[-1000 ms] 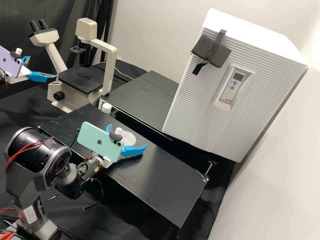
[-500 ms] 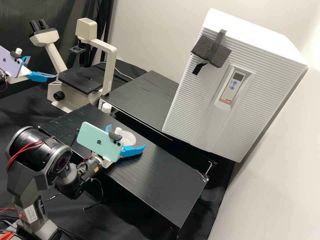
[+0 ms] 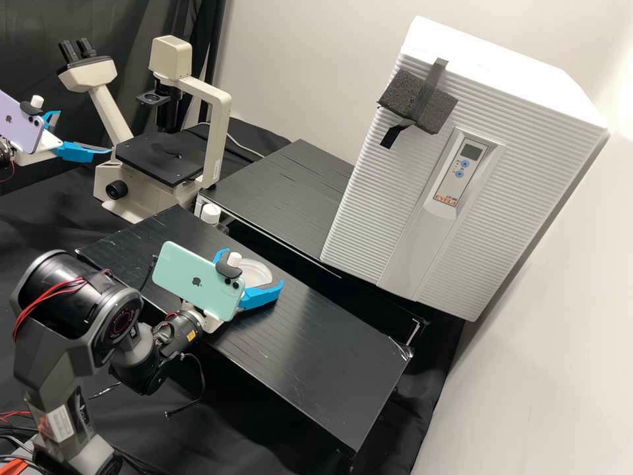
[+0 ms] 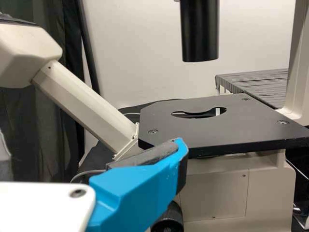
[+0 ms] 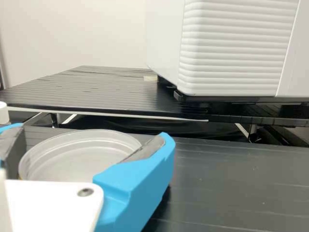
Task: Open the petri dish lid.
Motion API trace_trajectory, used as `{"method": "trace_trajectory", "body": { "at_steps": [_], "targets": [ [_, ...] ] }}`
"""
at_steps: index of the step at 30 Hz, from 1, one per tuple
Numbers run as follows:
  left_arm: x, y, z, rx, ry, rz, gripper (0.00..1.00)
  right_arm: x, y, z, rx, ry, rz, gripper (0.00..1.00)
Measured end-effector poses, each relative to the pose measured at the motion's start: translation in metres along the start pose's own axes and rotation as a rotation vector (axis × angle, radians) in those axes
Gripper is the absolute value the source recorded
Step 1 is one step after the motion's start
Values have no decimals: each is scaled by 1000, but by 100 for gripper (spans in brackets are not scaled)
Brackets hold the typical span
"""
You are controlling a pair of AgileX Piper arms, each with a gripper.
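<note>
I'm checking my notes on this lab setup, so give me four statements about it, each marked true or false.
1. The right gripper is at the petri dish. True.
2. Both grippers are at the petri dish. False: the left gripper is by the microscope.
3. A dark foam block is taped to the white cabinet. True.
4. The petri dish lies on the microscope's stage. False: it is at the black bench.

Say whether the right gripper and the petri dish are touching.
Cannot tell: in the right wrist view, fingers of the right gripper flank the petri dish, one overlapping its rim and hiding any contact.
</note>
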Motion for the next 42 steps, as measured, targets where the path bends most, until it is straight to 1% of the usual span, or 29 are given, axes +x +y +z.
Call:
{"method": "trace_trajectory", "body": {
  "at_steps": [16,22,26,28,30,35,38,42],
  "targets": [
    [0,0,0,0,0,0,100,-1,1,-1,0,6,6,0],
    [0,0,0,0,0,0,100,-7,13,-8,36,49,53,0],
    [0,0,0,0,0,0,100,-12,27,-8,60,55,116,0],
    [0,0,0,0,0,0,100,-14,35,-4,61,36,156,0],
    [0,0,0,0,0,0,100,-15,41,3,53,9,184,0],
    [0,0,0,0,0,0,100,-15,58,25,80,-90,262,0],
    [0,0,0,0,0,0,100,-13,62,35,80,-133,279,0],
    [0,0,0,0,0,0,100,-11,58,41,73,-148,249,0]
  ]
}}
